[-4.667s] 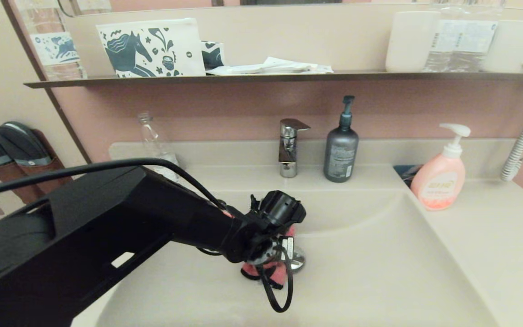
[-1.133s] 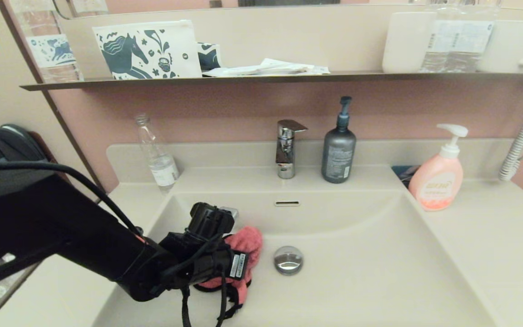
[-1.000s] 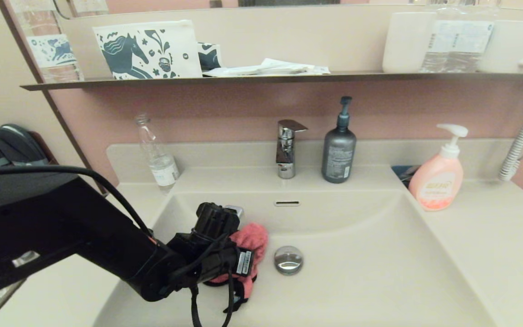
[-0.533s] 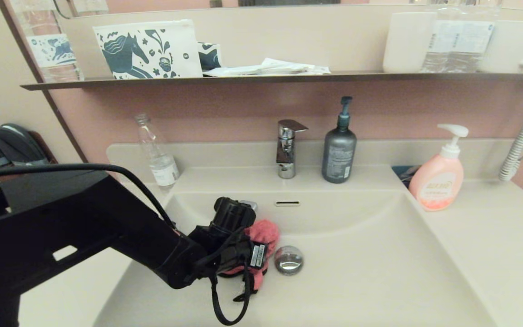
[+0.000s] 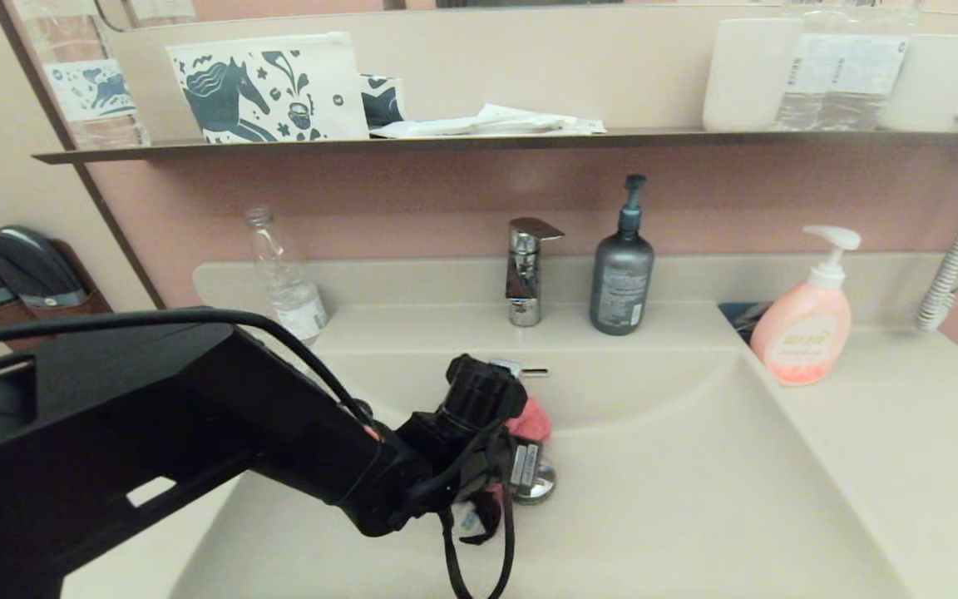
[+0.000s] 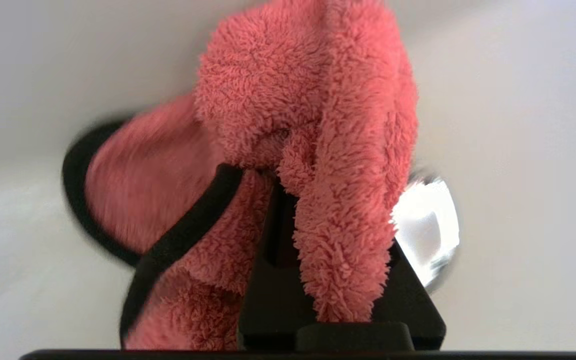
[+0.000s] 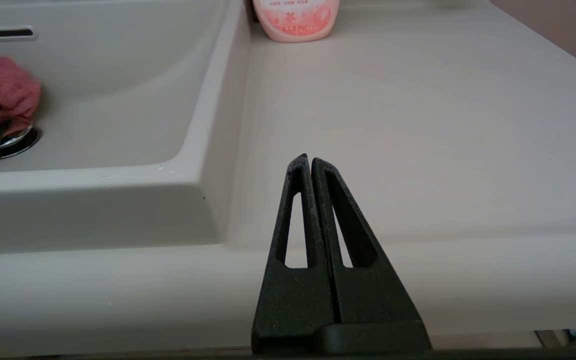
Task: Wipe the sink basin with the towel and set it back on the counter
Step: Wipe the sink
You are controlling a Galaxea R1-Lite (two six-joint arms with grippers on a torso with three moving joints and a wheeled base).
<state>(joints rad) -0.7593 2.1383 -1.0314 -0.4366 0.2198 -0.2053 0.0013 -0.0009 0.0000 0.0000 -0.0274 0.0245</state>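
The towel (image 6: 313, 150) is a fuzzy coral-red cloth with a black trim running along its edge, bunched and folded over itself. It is down in the sink basin (image 5: 695, 499), right against the chrome drain plug (image 5: 539, 487), which peeks out at about 3 o'clock from the cloth in the head view. The left end effector (image 6: 288, 240) is clamped tight on the towel, its dark fingers (image 6: 278, 280) buried in the folds with pile draped over them, moving the cloth over the basin floor. From the right wrist view the towel shows as a red lump over the drain plug. The right end effector (image 7: 311, 165) is parked over the desk (image 7: 418, 125), fingers pressed together and holding nothing, with the pink soap bottle (image 7: 295, 17) at 12 o'clock.
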